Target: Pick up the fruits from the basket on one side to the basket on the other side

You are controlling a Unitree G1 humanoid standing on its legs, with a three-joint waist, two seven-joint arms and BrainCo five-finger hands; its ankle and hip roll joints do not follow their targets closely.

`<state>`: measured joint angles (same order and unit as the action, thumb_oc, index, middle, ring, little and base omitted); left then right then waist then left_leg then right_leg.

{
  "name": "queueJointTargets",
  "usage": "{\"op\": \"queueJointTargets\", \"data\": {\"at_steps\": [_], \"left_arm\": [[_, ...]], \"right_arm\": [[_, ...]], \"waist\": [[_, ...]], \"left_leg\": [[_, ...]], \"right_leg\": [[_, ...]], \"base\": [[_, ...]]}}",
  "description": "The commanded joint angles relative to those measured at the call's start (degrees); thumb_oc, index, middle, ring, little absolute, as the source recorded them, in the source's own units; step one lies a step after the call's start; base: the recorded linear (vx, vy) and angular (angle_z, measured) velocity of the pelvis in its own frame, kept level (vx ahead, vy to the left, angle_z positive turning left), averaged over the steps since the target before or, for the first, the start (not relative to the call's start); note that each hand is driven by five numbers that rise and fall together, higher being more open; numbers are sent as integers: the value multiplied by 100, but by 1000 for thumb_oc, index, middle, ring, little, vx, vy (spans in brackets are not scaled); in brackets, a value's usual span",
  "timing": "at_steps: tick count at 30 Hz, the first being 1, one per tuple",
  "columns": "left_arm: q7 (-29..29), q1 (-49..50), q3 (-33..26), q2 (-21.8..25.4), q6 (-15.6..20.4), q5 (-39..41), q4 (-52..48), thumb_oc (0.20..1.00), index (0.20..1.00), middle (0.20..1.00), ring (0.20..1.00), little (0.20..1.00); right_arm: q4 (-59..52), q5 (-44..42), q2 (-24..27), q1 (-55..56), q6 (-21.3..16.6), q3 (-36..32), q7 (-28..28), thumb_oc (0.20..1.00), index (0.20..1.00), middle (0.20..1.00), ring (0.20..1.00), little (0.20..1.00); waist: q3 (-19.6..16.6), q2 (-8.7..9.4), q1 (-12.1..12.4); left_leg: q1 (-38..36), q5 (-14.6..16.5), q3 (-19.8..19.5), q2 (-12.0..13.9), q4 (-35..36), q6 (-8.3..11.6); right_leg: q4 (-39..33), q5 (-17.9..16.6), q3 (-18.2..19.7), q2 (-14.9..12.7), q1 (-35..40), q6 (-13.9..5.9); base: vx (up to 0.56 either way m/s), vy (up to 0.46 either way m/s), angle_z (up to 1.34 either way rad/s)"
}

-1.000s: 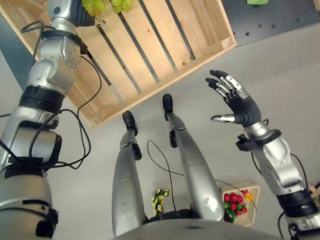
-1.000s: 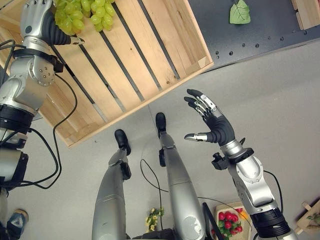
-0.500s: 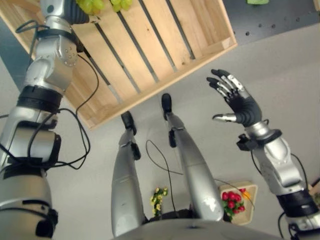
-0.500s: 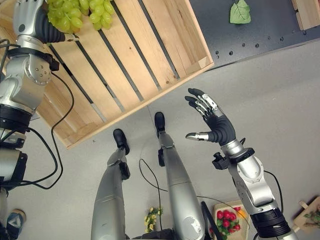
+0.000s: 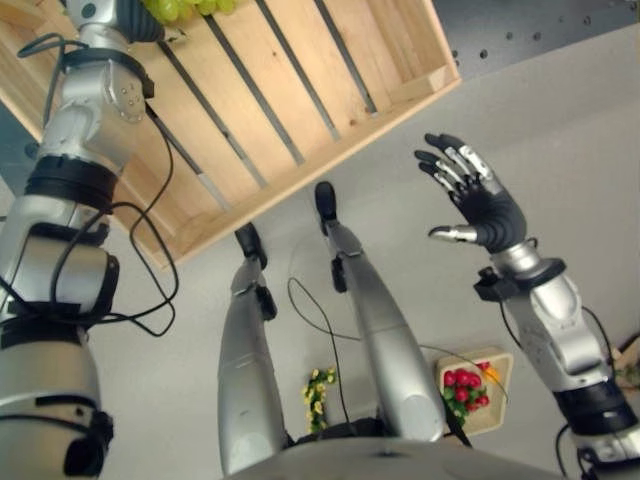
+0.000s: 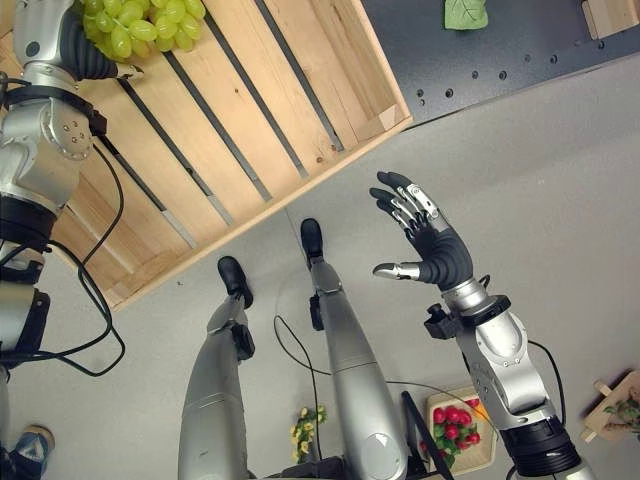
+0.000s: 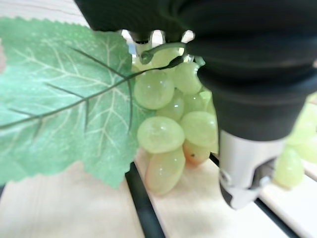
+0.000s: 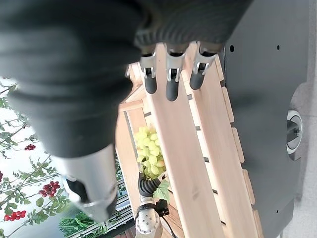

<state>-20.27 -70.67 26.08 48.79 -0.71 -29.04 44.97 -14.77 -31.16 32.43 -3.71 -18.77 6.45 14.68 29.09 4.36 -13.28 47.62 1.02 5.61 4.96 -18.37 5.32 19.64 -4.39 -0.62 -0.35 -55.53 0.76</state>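
My left hand [image 6: 72, 45] is at the bunch of green grapes [image 6: 140, 22] over the wooden crate [image 6: 250, 110], and in the left wrist view the grapes [image 7: 171, 129] hang just past my dark cover with a green leaf [image 7: 59, 99] beside them, above the crate's slats. The bunch looks gathered against my palm, but my fingers are mostly hidden, so I cannot tell for sure whether I have it clasped or only lie against it. My right hand [image 6: 425, 245] is held up off to the right over the grey floor [image 6: 560, 200], fingers spread and straight, carrying nothing. I judge I am in the pick-up step: the grapes are the fruit to be grasped and they are not yet out of this crate. The next move, as I see it, calls for a firm hold on the bunch near its stem, a lift clear of the crate's wall, and then a carry across to the other side without shaking the bunch loose; a second wooden corner [image 6: 612, 15] shows at the far right, perhaps the place to go
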Motion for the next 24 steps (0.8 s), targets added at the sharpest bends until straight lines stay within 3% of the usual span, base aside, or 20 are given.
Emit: {"op": "queueJointTargets", "data": {"at_steps": [1,7,8,10,24], "left_arm": [[-19,-211,-10,181,116,38,105,1000,1000,1000,1000,1000],[-15,-189,-25,159,119,67,158,1000,1000,1000,1000,1000],[-7,-167,-42,157,117,81,161,476,476,476,476,476],[-7,-146,-58,171,111,76,140,200,200,200,200,200],[17,169,-274,237,74,-2,-140,200,200,200,200,200]], "right_arm": [[-582,-188,-39,301,-282,-221,143,1000,1000,1000,1000,1000],[-637,-265,-64,365,-287,-278,179,1000,1000,1000,1000,1000],[-636,-276,-71,371,-289,-286,177,1000,1000,1000,1000,1000],[-633,-277,-81,384,-293,-292,172,1000,1000,1000,1000,1000],[-645,-341,-56,365,-262,-268,212,1000,1000,1000,1000,1000]], "waist": [[-88,92,-34],[-120,76,-39],[-123,74,-34],[-127,71,-23],[-132,90,28]], "left_leg": [[-240,86,-107,-21,78,-175],[-150,103,-138,-37,7,-176],[-145,107,-140,-44,0,-178],[-132,113,-146,-48,-22,-179],[-77,105,-189,-67,-28,-183]], "right_leg": [[546,714,-138,113,245,-513],[606,730,-165,103,174,-502],[607,736,-167,102,172,-501],[614,736,-169,100,170,-498],[617,734,-195,84,149,-486]], "base": [[0,0,0],[0,0,0],[0,0,0],[0,0,0],[0,0,0]]}}
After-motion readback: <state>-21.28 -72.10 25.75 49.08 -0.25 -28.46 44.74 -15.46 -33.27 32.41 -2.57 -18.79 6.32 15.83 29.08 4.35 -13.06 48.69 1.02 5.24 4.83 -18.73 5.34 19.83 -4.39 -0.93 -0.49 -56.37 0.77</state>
